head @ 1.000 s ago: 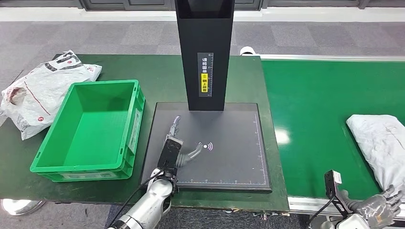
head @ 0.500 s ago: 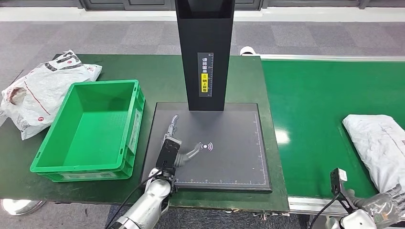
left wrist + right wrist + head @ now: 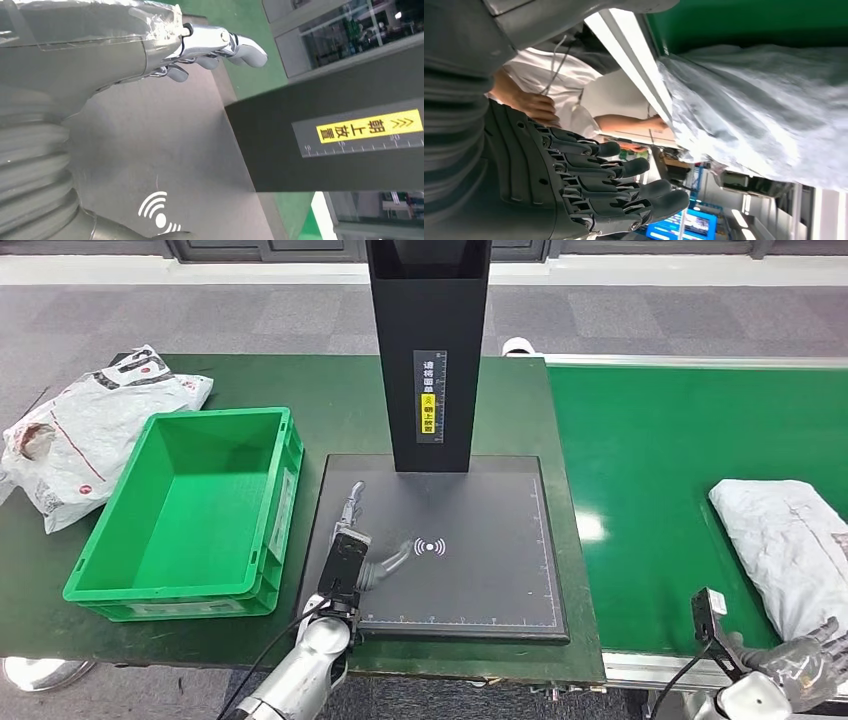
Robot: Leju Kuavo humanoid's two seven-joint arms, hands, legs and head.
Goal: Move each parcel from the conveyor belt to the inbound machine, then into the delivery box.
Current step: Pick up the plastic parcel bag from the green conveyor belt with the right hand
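parcel (image 3: 785, 555) now further left on belt (image 3: 650, 490), crinkled grey-white plastic, beside empty, spread-fingered right hand (image 3: 805, 668); left hand (image 3: 358, 540) likewise empty

We see the green table (image 3: 330, 400) carrying a green crate (image 3: 190, 510), left of our left hand (image 3: 352, 540), and the scanner base (image 3: 470, 570) beneath it.

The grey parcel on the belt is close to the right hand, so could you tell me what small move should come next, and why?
Probably the right hand should reach forward and close on the near end of the grey parcel. The hand is open and empty beside it, and the scanner plate and green box hold no parcel.
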